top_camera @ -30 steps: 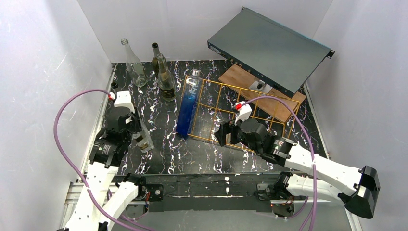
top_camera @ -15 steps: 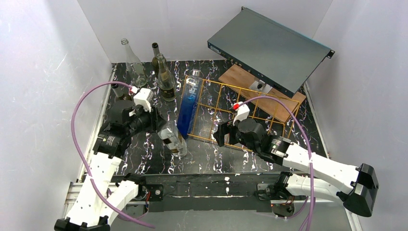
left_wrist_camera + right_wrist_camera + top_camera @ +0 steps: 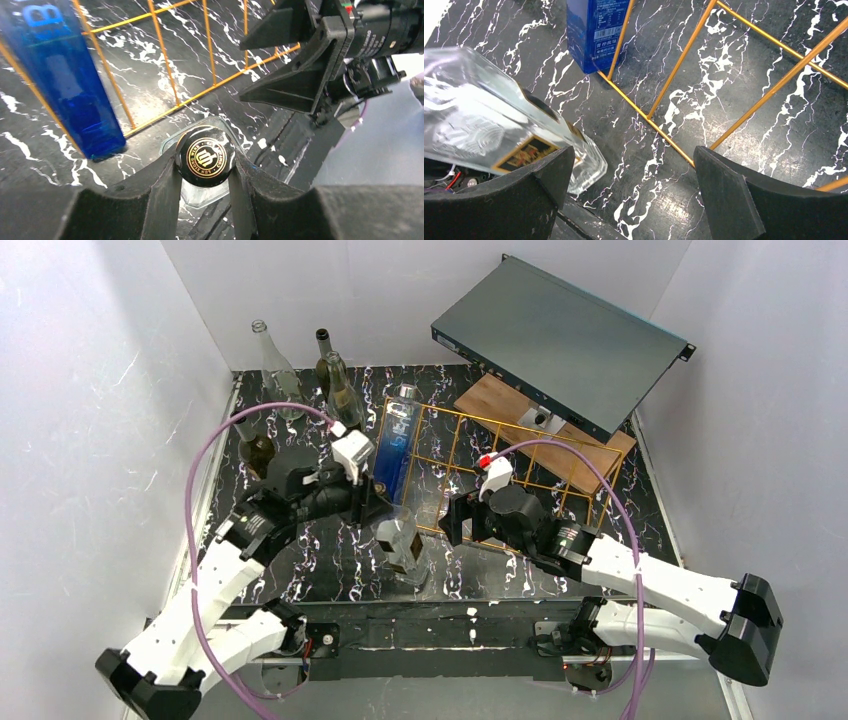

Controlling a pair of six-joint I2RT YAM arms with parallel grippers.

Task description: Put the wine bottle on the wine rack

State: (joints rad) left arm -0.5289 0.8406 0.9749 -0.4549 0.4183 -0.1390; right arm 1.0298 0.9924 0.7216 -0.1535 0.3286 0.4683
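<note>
My left gripper (image 3: 377,515) is shut on the black gold-printed cap (image 3: 205,156) of a clear square wine bottle (image 3: 403,552). The bottle hangs tilted just in front of the near edge of the orange-gold wire wine rack (image 3: 520,429). The right wrist view shows the bottle (image 3: 484,120) beside my left finger. My right gripper (image 3: 455,521) is open and empty, just right of the bottle, over the rack's front wire (image 3: 646,117). A blue square bottle (image 3: 392,455) lies in the rack's leftmost slot and shows in both wrist views (image 3: 65,75) (image 3: 596,30).
Several bottles stand at the back left: a clear one (image 3: 280,375), dark ones (image 3: 325,360) (image 3: 345,405) and one by the left wall (image 3: 255,445). A grey rack-mount unit (image 3: 560,340) leans over a brown wooden board (image 3: 495,400) behind the rack.
My left arm has swung right from the table's left side with the clear bottle, to the rack's front edge. My right gripper has shifted slightly left and stayed open.
</note>
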